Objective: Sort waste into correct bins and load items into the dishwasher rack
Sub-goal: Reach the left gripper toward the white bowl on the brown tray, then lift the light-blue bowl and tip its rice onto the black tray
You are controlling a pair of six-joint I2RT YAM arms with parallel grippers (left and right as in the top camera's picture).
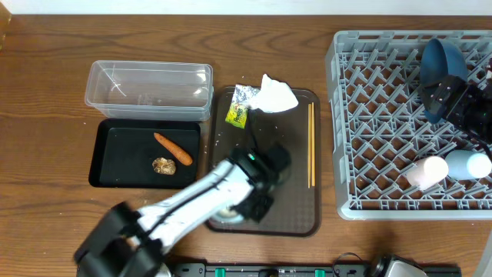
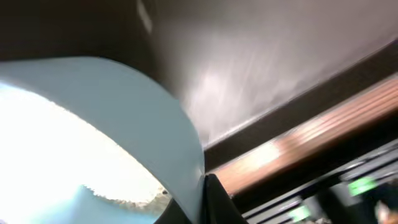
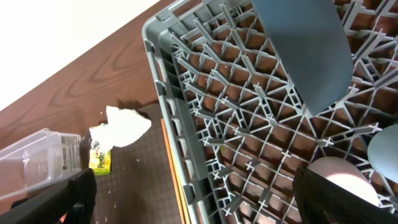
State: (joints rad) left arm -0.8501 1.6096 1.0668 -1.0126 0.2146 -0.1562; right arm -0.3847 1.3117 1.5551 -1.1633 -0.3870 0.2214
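The light-blue bowl (image 2: 118,118) appears rigid, slick and breakable, best pinched at its rim; the left hand (image 1: 257,204) is at it, clenched shut.

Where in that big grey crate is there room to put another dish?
The left half of the dishwasher rack is bare, from its left wall to the dark blue dish. The right side is crowded: the dish at the back, the pink cup and blue cup near the front.
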